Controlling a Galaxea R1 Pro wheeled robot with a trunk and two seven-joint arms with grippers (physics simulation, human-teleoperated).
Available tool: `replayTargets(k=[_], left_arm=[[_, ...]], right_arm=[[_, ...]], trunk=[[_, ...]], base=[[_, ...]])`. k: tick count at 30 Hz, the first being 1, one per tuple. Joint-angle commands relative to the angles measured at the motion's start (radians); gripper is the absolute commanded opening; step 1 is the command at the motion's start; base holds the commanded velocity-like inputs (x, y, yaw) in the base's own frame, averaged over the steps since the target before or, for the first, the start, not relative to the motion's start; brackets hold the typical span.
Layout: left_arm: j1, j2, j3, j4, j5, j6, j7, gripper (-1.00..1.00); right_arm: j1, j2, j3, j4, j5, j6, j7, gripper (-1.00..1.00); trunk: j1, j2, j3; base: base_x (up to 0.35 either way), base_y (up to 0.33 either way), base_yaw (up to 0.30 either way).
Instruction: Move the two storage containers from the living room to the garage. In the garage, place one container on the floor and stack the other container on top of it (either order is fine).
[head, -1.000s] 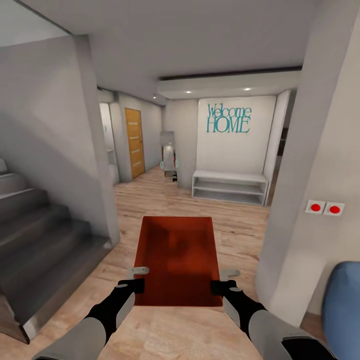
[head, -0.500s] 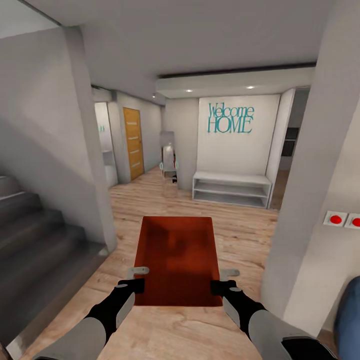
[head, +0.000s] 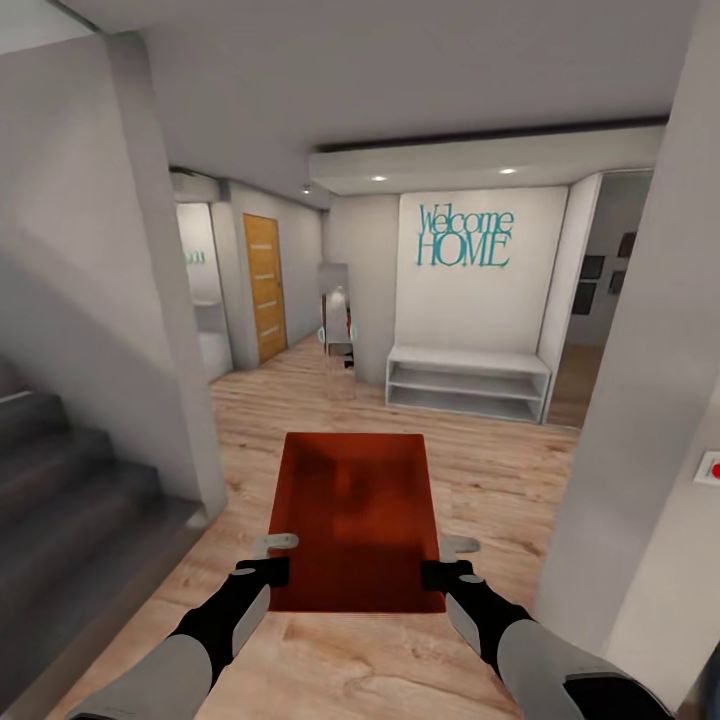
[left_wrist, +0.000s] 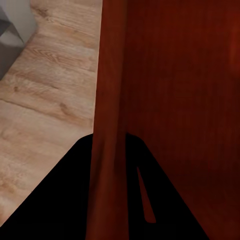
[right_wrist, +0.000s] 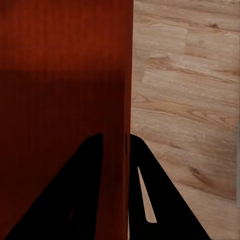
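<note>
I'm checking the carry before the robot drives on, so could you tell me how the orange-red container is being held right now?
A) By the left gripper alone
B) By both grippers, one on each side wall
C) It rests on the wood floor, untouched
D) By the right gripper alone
B: the left gripper and the right gripper each pinch a side wall of the storage container, held above the wood-plank flooring.

Residential hallway: wood-plank floor (head: 500, 470), staircase (head: 60, 480), "Welcome HOME" wall lettering (head: 465, 237), white shelf unit (head: 467, 380), orange door (head: 265, 288).
</note>
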Motion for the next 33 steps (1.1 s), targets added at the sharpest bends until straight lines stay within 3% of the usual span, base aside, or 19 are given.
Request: replayTargets(k=[1,33], left_arm=[[0.0,0.002,0.011,0.001,0.002,0.007,0.01,-1.0],[0.0,0.002,0.011,0.001,0.002,0.007,0.01,-1.0]], right_arm=[[0.0,0.0,-0.014,-0.004,0.015,-0.007,-0.008,-1.0],[0.0,0.004,-0.014,-0.004,0.017,-0.007,-0.01,-1.0]], trunk=[[0.001,-0.001,0.0],[0.001,-0.001,0.0]], base=[[0.322,0.0,0.0],[0.322,0.0,0.0]])
